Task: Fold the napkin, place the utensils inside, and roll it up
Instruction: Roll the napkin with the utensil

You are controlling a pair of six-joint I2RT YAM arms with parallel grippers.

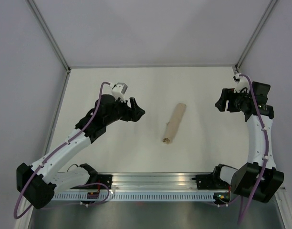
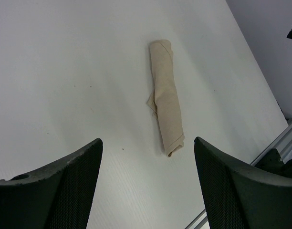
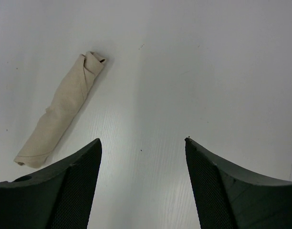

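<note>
- Between my two grippers, well apart from both: the napkin (image 1: 174, 123), rolled into a tube on the table (image 1: 136, 157).
- Left gripper (image 2: 147, 143) and right gripper (image 3: 142, 140): jaws spread wide, holding nothing.
- Risk: a small loose flap at the roll's side. A nudge from either jaw could snag it and unwind the roll.
- No containers. The only wrap is the roll itself; fork not visible, so I can't tell if it's inside.

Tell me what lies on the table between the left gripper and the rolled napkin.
Nothing: only bare white table separates the left gripper from the napkin, as the top view and left wrist view both show.
</note>
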